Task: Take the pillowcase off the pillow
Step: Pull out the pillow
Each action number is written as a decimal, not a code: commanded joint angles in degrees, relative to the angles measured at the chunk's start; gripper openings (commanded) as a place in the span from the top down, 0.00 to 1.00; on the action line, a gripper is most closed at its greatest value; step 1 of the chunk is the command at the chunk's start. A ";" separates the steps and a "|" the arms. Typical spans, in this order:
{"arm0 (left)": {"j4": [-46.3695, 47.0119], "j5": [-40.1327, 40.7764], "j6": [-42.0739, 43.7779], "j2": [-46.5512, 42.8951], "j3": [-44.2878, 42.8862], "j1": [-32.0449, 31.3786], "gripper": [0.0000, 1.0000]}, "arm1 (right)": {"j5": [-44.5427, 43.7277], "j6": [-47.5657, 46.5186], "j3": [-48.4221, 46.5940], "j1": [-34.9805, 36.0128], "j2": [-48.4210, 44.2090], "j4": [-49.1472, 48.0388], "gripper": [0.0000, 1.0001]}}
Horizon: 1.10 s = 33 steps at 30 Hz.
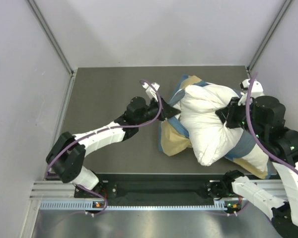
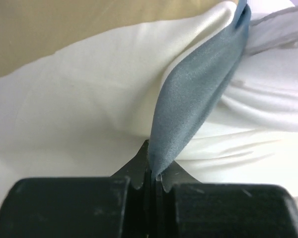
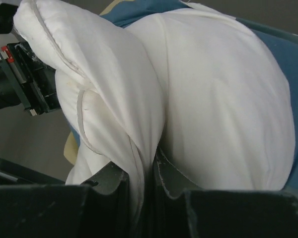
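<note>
In the top view, the pillow (image 1: 208,124) is held up bunched above the right half of the dark surface (image 1: 104,99). Most of it is outside of the pillowcase (image 1: 174,143), which is crumpled under and around it. Tan and blue parts show at the pillow's left side and far end, and more blue and tan shows at the near right. The left gripper (image 1: 171,112) touches the fabric at the left edge of the pillow. The right gripper (image 1: 223,115) sits on the right part of the pillow, and the white cloth puckers toward it.

In the left wrist view, the left gripper (image 2: 153,171) has its jaws pressed fully together on a fold of the blue edge of the pillowcase (image 2: 198,94). This blue strip rises from the fingertips toward the upper right. Pale fabric lies behind it, with tan fabric at the top.

In the right wrist view, the right gripper (image 3: 141,173) is almost closed. It pinches a fold of the white pillow (image 3: 213,114), with the seam running just beside the jaws. Blue pillowcase (image 3: 275,59) shows behind the pillow, at the right and at the top.
</note>
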<state>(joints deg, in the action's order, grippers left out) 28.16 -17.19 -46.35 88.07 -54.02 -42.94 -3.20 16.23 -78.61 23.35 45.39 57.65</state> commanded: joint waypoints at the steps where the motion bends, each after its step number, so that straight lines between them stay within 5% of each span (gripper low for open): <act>1: -14.01 21.68 5.13 -1.14 6.99 16.03 1.00 | -15.85 -2.60 -14.54 -1.21 -5.40 1.59 1.00; 16: -18.84 22.37 5.83 -5.29 12.71 28.16 1.00 | -23.60 -5.42 -29.14 -1.21 -1.27 2.91 1.00; 25: -20.68 23.52 7.06 2.26 11.84 28.26 1.00 | -24.13 -4.72 -34.77 -1.12 0.41 1.42 1.00; 30: -21.65 24.39 9.95 -0.26 9.82 24.23 1.00 | -18.70 -3.75 -29.60 -1.21 0.84 -2.00 1.00; 31: -22.70 25.44 11.61 -2.71 8.85 21.87 0.97 | -15.64 -3.14 -25.15 -1.21 0.76 -4.54 1.00; 33: -27.53 28.08 13.21 -5.35 4.39 19.57 0.74 | -12.20 -2.08 -20.21 -1.29 0.58 -8.06 1.00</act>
<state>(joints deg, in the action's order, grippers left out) 25.30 -22.70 -44.86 82.19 -49.74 -30.79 -3.64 15.25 -97.41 24.80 54.72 62.67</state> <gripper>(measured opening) 0.184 0.130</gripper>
